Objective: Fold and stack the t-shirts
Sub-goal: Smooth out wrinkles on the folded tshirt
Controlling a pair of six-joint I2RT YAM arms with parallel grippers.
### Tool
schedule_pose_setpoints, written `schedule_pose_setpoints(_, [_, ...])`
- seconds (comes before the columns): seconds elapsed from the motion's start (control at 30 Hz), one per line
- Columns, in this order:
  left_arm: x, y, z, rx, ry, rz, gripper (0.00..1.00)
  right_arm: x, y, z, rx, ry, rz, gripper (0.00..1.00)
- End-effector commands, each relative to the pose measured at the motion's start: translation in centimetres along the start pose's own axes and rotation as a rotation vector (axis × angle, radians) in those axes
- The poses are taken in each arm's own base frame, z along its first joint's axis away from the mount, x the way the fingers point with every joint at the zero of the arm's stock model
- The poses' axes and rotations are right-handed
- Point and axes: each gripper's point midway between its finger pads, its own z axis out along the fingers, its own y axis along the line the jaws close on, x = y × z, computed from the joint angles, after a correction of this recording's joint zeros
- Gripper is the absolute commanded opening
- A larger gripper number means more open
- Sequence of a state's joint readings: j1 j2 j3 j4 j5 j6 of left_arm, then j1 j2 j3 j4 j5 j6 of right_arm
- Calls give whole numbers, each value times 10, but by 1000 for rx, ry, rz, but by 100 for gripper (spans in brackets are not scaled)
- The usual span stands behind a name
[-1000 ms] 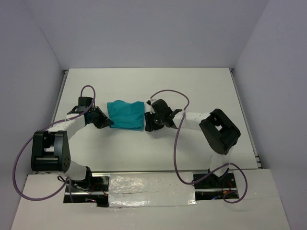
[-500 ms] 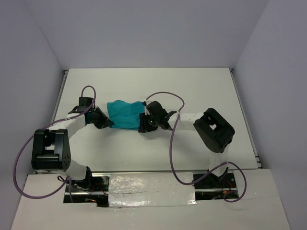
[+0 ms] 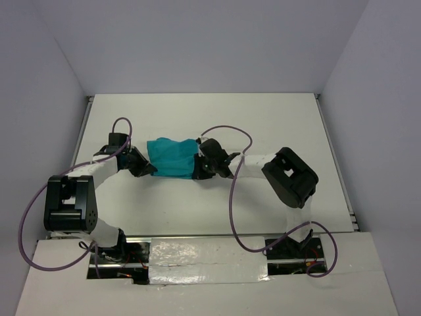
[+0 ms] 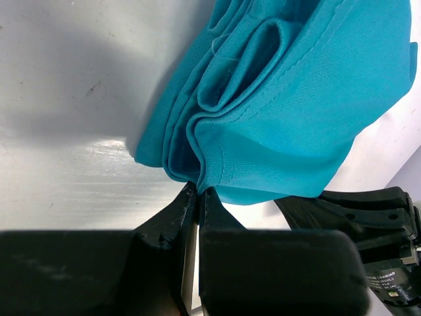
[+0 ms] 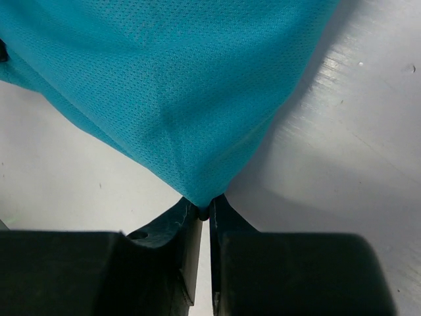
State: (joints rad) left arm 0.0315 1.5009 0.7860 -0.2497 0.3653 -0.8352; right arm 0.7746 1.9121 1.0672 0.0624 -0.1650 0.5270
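Note:
The teal t-shirt (image 3: pixel 172 158) lies folded into a small bundle in the middle of the white table, between both grippers. My left gripper (image 3: pixel 148 168) is shut on its left near corner; the left wrist view shows the folded layers and hem (image 4: pixel 289 99) pinched at the fingertips. My right gripper (image 3: pixel 195 171) is shut on the right near corner; the right wrist view shows the cloth (image 5: pixel 164 79) drawn to a point between the fingers (image 5: pixel 187 224) and lifted a little off the table. The right arm's black fingers show past the shirt in the left wrist view (image 4: pixel 362 210).
The white table (image 3: pixel 276 125) is walled by grey panels at the back and sides. Purple cables (image 3: pixel 233 197) loop from both arms. The arm bases (image 3: pixel 69 207) stand at the near edge beside taped metal strips (image 3: pixel 204 253).
My right gripper has moved a little left and closed on its corner of the t-shirt. The left arm has stayed nearly still.

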Motion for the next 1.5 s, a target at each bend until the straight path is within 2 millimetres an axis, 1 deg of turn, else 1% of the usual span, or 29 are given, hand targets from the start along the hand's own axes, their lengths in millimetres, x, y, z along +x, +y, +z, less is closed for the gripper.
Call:
schedule_pose_setpoints(0.0, [-13,-11,-3,31,-19,39,7,-3,-11,5,40,-28,-7,13])
schedule_pose_setpoints(0.1, [-16,-12,-6,33,-28,43,7,-8,-18,0,52,-46,-1,10])
schedule_pose_setpoints(0.23, [-22,-14,-10,41,-49,49,7,-13,-27,-12,60,-67,-3,10])
schedule_pose_setpoints(0.3, [-23,-15,-10,49,-49,52,6,-14,-34,-16,75,-70,-5,10])
schedule_pose_setpoints(0.37, [-22,-14,-9,49,-45,57,6,-19,-39,-20,84,-83,-2,10])
schedule_pose_setpoints(0.47, [-19,-12,-7,54,-37,61,6,-24,-44,-25,95,-92,-5,10])
schedule_pose_setpoints(0.5, [-19,-12,-7,56,-35,63,6,-28,-44,-27,95,-102,-17,11])
schedule_pose_setpoints(0.6, [-14,-11,-5,70,-19,62,6,-29,-43,-30,94,-105,-42,12])
schedule_pose_setpoints(0.67, [-12,-8,-2,71,-13,63,6,-28,-44,-31,95,-103,-54,13])
schedule_pose_setpoints(0.73, [-7,-1,2,57,1,68,6,-27,-44,-32,88,-104,-64,15])
schedule_pose_setpoints(0.87, [-1,12,11,33,19,74,6,-26,-38,-34,57,-99,-98,22])
schedule_pose_setpoints(0.9, [1,17,13,23,26,76,6,-26,-37,-34,53,-95,-101,25])
schedule_pose_setpoints(1.0, [2,22,22,16,33,79,6,-26,-33,-33,34,-89,-112,27])
schedule_pose_setpoints(1.07, [1,23,23,17,37,77,6,-28,-31,-37,28,-96,-126,27])
schedule_pose_setpoints(1.2, [-4,22,25,11,32,88,6,-30,-25,-50,8,-86,-163,27])
schedule_pose_setpoints(1.27, [-7,20,26,10,25,96,6,-38,-11,-61,-78,-69,-204,27])
schedule_pose_setpoints(1.3, [-8,20,26,8,26,98,6,-32,-10,-67,-94,-19,-207,27])
schedule_pose_setpoints(1.33, [-9,20,26,7,25,100,6,-40,3,-74,-163,-21,-249,27])
schedule_pose_setpoints(1.37, [-10,19,26,4,22,106,6,-45,7,-81,-188,-22,-264,27])
schedule_pose_setpoints(1.4, [-10,20,26,1,21,107,7,-50,10,-84,-204,-23,-320,28])
schedule_pose_setpoints(1.43, [-10,20,26,-1,19,109,11,-65,18,-86,-219,-45,-352,28])
schedule_pose_setpoints(1.47, [-11,21,27,-4,17,109,13,-69,22,-86,-238,-45,-390,27])
